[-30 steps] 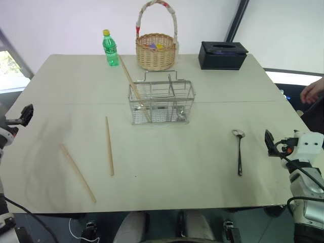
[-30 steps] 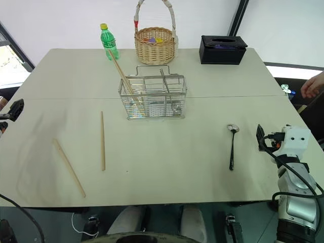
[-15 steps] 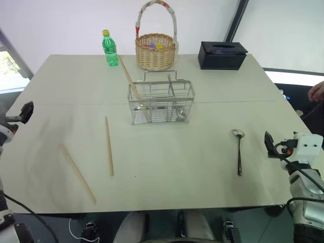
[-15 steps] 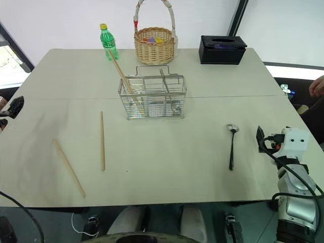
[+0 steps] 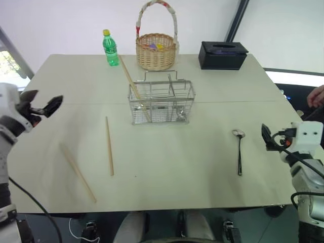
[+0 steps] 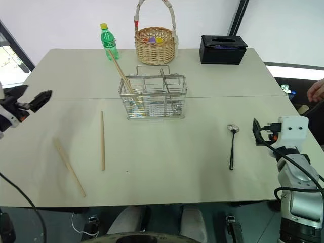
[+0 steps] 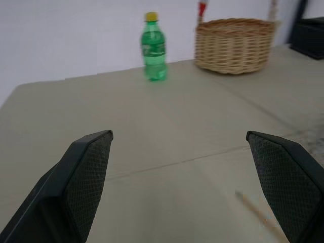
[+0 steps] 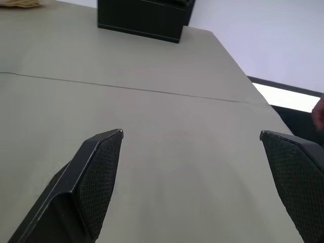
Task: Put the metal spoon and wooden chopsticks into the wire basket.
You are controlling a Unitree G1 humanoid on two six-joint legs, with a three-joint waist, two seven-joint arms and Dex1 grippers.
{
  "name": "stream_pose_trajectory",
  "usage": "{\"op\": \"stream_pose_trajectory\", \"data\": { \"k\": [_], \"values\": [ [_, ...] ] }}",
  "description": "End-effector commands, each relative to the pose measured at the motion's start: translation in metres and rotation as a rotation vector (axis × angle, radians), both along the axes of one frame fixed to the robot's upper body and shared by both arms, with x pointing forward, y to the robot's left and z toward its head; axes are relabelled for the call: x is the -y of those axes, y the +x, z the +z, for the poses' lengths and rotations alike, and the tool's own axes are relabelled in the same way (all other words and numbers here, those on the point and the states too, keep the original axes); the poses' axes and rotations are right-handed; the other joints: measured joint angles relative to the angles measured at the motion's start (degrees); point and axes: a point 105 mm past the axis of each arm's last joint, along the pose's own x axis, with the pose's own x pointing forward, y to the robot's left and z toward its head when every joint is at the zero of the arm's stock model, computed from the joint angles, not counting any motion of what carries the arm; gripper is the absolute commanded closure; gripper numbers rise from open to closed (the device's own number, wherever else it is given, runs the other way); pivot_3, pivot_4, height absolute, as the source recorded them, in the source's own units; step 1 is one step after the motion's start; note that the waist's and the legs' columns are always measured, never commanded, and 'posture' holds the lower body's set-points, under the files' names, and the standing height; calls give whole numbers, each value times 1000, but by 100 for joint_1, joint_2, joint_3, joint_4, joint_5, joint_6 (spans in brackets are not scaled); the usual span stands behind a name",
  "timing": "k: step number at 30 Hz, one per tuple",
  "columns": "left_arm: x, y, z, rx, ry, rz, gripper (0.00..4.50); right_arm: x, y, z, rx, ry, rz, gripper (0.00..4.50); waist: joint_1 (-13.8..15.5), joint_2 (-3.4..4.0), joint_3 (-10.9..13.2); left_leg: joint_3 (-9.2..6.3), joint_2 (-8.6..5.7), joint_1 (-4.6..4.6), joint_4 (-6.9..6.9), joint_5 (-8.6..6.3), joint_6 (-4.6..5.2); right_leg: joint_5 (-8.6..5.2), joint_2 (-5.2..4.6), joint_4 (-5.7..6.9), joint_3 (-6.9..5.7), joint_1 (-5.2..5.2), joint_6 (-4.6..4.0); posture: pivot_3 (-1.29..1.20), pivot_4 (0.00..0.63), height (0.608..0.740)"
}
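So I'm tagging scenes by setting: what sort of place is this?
Probably an indoor lab or test room: a plain table staged with a wire basket, a wicker basket and a tissue box, against bare white walls.

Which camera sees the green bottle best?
The left wrist view: the green bottle looks big there, standing upright beside the wicker basket, yellow cap and label plain. Both eye views show it small at the table's far edge. The right wrist view faces the black box.

A green bottle [image 5: 110, 48], wicker basket [image 5: 155, 50] and black box [image 5: 222, 55] line the table's [image 5: 202, 167] far edge
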Motion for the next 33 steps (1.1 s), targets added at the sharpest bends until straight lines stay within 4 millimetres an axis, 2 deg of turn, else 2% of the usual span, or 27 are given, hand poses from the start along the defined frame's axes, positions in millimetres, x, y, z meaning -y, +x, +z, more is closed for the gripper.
{"op": "stream_pose_trajectory", "data": {
  "k": [1, 3, 5, 7, 15, 19, 25, 28, 33],
  "values": [
    [59, -13, 20, 7, 56, -303, 33, -28, -5, 9, -47, 77, -1, 0, 0, 3, 2, -2, 2, -1, 0, 0, 0, 0, 2, -1, 0, -1, -1, 0, 150, 663],
    [85, -25, 19, -28, 74, -454, 33, -35, -6, 8, -85, 111, -23, 0, -10, 6, 4, -1, 1, -2, 0, 0, 0, 1, 0, -4, 0, -2, -4, 0, 150, 663],
    [114, -46, 8, -100, 151, -669, 33, -41, -2, 7, -127, 139, -46, 0, -26, 7, 5, 4, 2, -2, 0, 0, 0, 1, 0, -4, 3, -1, -7, 0, 150, 663],
    [127, -54, 3, -137, 179, -768, 33, -45, 1, 3, -166, 160, -60, 0, -13, 21, 7, 6, 2, 0, -1, 0, 0, 3, 0, -8, 2, -6, -12, 0, 150, 663],
    [158, -50, -1, -173, 222, -952, 33, -57, 16, -24, -253, 237, -67, 0, -11, 22, 7, -1, 3, 3, -4, 2, 3, 3, 20, -12, -6, -11, -13, 0, 150, 663],
    [165, -43, 3, -162, 241, -975, 33, -64, 22, -37, -271, 249, -60, 0, -23, 16, 4, 6, 3, 2, -4, 2, 4, 5, 21, -10, -5, -6, -10, 0, 150, 663],
    [166, -44, 9, -155, 253, -986, 33, -70, 26, -58, -300, 256, -62, 0, -54, 15, 3, 5, 8, 3, -16, 2, 4, 14, 28, -3, -5, -6, 7, 0, 150, 663],
    [165, -46, 11, -158, 257, -987, 0, -70, 28, -62, -294, 261, -68, 852, -51, 16, 4, 5, 8, 4, -12, 2, 4, 13, 28, -5, -5, -10, 7, 0, 150, 663],
    [164, -44, 12, -152, 260, -974, 0, -66, 32, -61, -272, 269, -79, 3274, -51, 18, 5, 5, 7, 10, -5, 2, 4, 12, 28, -4, -5, -14, 5, 0, 150, 663]
  ]
}}
